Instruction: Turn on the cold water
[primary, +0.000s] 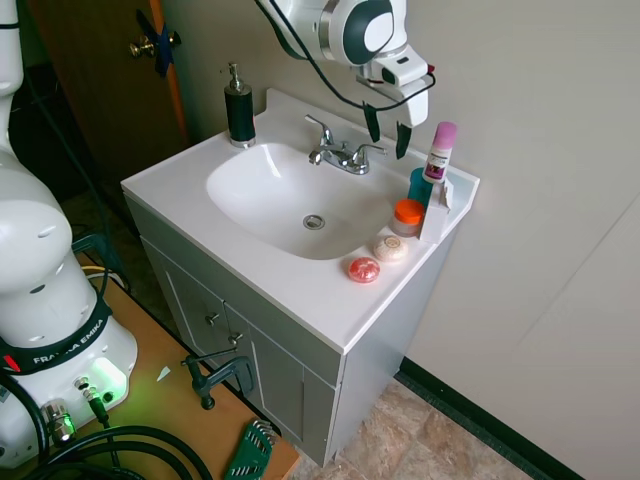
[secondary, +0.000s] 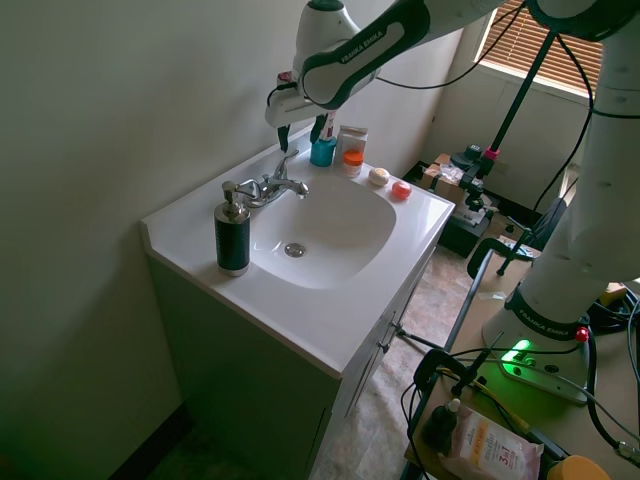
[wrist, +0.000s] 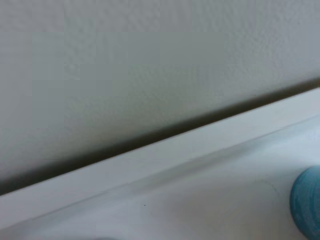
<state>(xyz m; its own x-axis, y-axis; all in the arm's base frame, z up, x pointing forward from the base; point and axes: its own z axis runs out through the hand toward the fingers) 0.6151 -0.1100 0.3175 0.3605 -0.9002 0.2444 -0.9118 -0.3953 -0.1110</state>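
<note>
The white arm's pincer (primary: 386, 132) hangs open and empty at upper centre of the frame, just above the small shiny chrome right-hand lever (primary: 367, 152) of the low chrome faucet (primary: 338, 152), behind the white sink basin (primary: 250, 190).

Claw (primary: 387, 131) open, above right-hand lever (primary: 367, 152), not touching.

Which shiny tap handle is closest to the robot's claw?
The right-hand lever of the faucet, on the side with the blue cup. The open gripper hangs just above it; the left-hand lever sits farther away, toward the soap pump.
</note>
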